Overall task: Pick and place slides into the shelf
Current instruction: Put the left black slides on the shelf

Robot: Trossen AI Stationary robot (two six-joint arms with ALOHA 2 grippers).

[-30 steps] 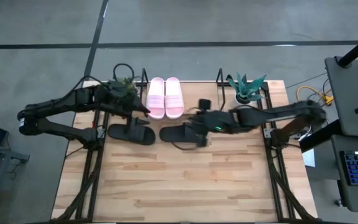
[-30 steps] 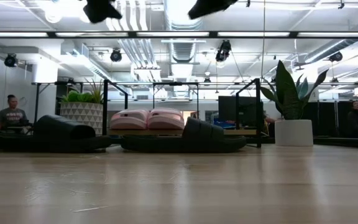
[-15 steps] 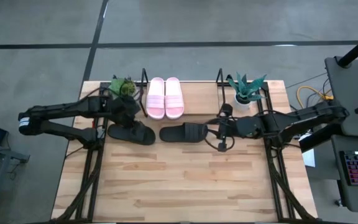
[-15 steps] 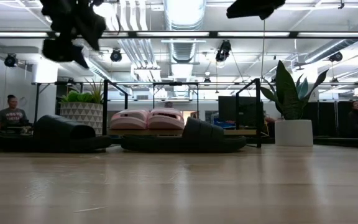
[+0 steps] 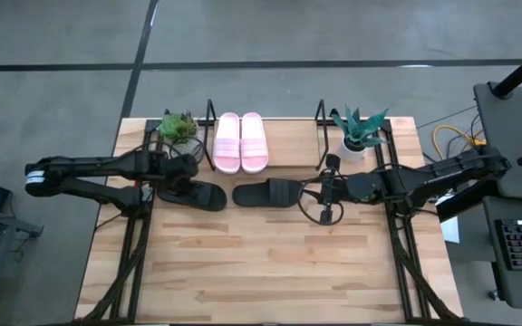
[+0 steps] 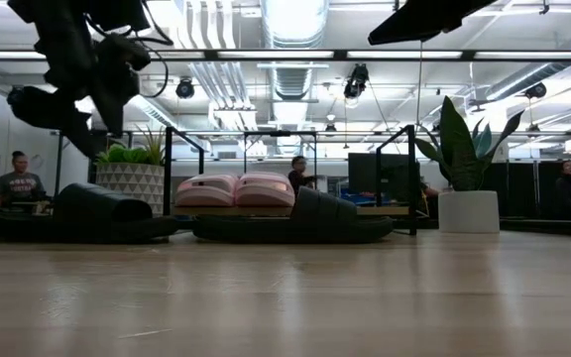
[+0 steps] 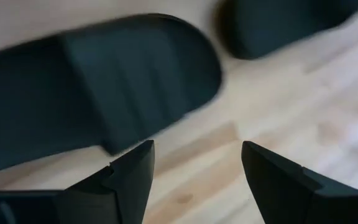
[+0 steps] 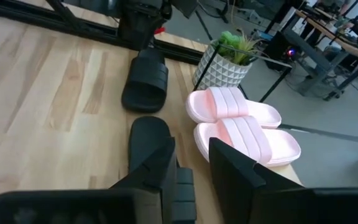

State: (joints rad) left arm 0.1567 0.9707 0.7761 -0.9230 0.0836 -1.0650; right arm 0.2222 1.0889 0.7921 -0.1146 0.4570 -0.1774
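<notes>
Two pale pink slides (image 5: 240, 142) lie side by side, soles down, on the shelf (image 5: 211, 122) at the table's far edge. Two black slides rest soles down on the table in front of it: a left one (image 5: 193, 192) and a right one (image 5: 270, 193). My left gripper (image 7: 194, 158) hangs open just above the left black slide (image 7: 104, 81), pointing steeply down and touching nothing. My right gripper (image 8: 194, 177) is nearly closed to the right of the right black slide (image 8: 149, 140), well above the table, with nothing between its fingers.
A small potted plant (image 5: 178, 127) stands left of the shelf and another (image 5: 361, 127) right of it. The near half of the wooden table (image 5: 270, 272) is bare boards. People sit in the room beyond the table (image 6: 18, 178).
My left gripper has come down from beside the shelf toward the left black slide and has rolled about its own axis. My right gripper has drawn back from over the right black slide toward the table's right edge. Both black slides lie where they were.
</notes>
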